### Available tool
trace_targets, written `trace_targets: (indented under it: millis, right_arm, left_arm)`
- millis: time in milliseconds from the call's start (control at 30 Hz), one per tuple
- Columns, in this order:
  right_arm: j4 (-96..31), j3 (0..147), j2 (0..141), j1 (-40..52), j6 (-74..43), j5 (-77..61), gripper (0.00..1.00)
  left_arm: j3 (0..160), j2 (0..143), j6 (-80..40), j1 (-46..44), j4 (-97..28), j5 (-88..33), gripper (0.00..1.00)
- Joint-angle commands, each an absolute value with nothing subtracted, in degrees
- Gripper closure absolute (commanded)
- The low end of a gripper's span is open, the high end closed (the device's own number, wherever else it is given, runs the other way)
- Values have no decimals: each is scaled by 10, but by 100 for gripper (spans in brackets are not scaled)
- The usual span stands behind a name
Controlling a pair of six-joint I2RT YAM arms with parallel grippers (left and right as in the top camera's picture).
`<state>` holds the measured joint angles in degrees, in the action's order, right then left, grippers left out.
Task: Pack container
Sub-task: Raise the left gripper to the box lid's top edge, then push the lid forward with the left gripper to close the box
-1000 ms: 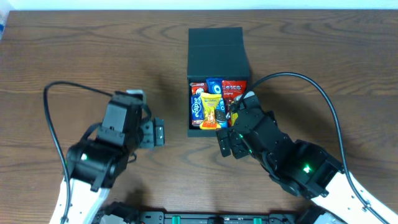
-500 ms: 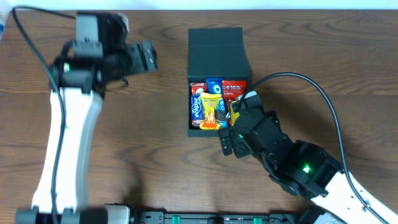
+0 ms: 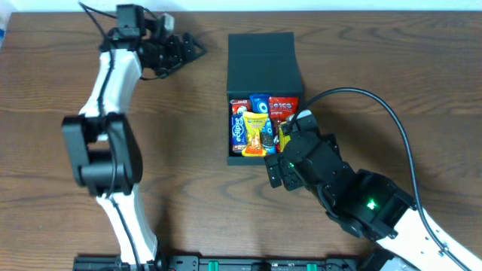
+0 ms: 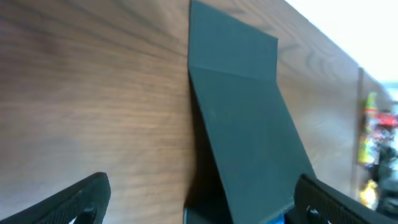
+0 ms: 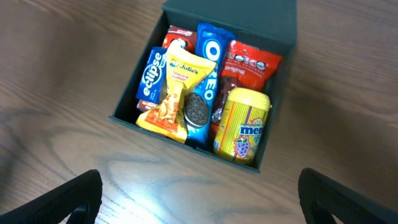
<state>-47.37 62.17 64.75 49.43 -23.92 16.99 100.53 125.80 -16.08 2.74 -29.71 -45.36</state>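
The container (image 3: pixel 260 56) sits a little toward 12 o'clock from the middle of the wooden table (image 3: pixel 392 53). It is open, and its flap lid is thrown back toward 12 o'clock. In the left wrist view the lid slopes rather than lying flat.

The box is full of snacks. From the right wrist view:
- A blue Eclipse pack (image 5: pixel 151 76) stands along the 9 o'clock wall.
- A yellow Julie's packet (image 5: pixel 177 93) lies beside it, overlapping a blue Oreo pack (image 5: pixel 208 62) that runs down the middle.
- A red packet (image 5: pixel 252 65) fills the 1 o'clock corner.
- A yellow Mentos tub (image 5: pixel 244 121) stands in the 5 o'clock corner, against the front wall.
- A reddish packet (image 5: pixel 179 34) peeks out at the back, behind the Julie's packet; I can't read its label.

The left arm reaches from the 7 o'clock edge up to about 11 o'clock on the table. The left gripper (image 3: pixel 192 49) points toward 3 o'clock at the lid's side, near it but not touching. Its jaws stand wide apart with nothing between them.

The right gripper (image 3: pixel 280 167) hangs over the container's 5 o'clock corner, and from overhead it hides part of the Mentos tub. Its fingers are spread to the edges of its own camera view and hold nothing. A black cable (image 3: pixel 392 113) arcs away from that arm toward 3 o'clock.
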Motion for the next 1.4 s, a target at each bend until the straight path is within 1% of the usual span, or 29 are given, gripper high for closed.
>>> trace_targets:
  millis: [0,100,233,467,767,1000,1133,1367]
  right_arm:
    - [-475,620,645,493,-248,181,1]
    - [-475,620,645,493,-248,180,1]
    - [-475,620,645,493,-248,180,1]
    - [-476,620,645,493,-248,180,1]
    - [-476,620,645,493,-248,180,1]
    - [-476,620,645,493,-248,180,1]
    - [-476,620,645,493,-248,181,1]
    - [-476,620,645,488,-248,183,1]
  left_arm:
    - [1015,1305,-207,15,-258,-554,5]
    - [1015,1338,-222,1,-230,-576,5]
    - [1015,1357,-211,-20,-214,-577,5]
    - [1015,1358,-199,-55,-186,-576,5]
    - [1015,1358,-192,-72,-152,-583,5]
    - [1015,1358,-175,-72,-81,-652,5]
    - [1015,1358,-147,-72,-56,-691,5]
    - [1015,1352,-147,-71,-21,-751,5]
